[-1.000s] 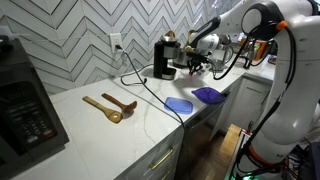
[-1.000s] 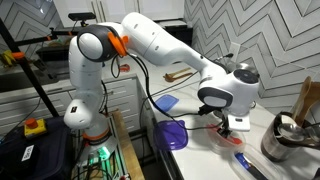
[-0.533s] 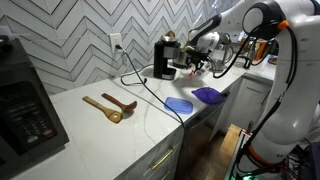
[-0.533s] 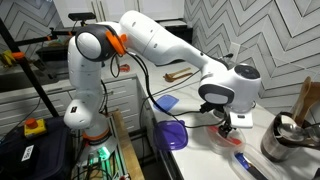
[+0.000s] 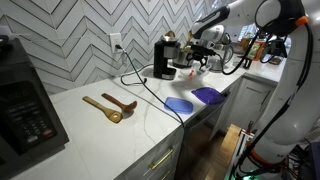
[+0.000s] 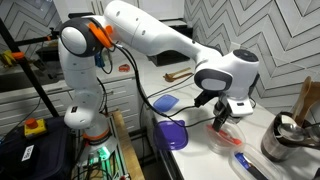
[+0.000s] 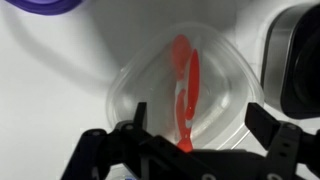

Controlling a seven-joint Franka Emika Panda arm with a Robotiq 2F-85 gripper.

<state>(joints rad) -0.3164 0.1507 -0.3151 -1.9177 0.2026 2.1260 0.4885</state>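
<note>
In the wrist view a red plastic utensil (image 7: 187,85) lies inside a clear plastic container (image 7: 130,85), directly beneath my gripper (image 7: 200,114). The jaws stand wide open, one on each side of the utensil's handle end, touching nothing. In an exterior view my gripper (image 6: 224,116) hangs a little above the clear container (image 6: 228,142) on the white counter, with the red utensil (image 6: 221,129) showing inside it. From the opposite side, in an exterior view, my gripper (image 5: 203,62) is at the far end of the counter; the container does not show clearly there.
A purple lid (image 6: 172,134) and a blue lid (image 6: 165,102) lie near the counter edge. Two wooden spoons (image 5: 110,106) rest mid-counter. A coffee machine (image 5: 165,57) stands by the wall, a metal pot (image 6: 285,140) beside the container, and a black appliance (image 5: 25,100) at one end.
The jaws have gone from shut to wide open and the gripper has lifted slightly. The red utensil has been let go and now lies in the clear container.
</note>
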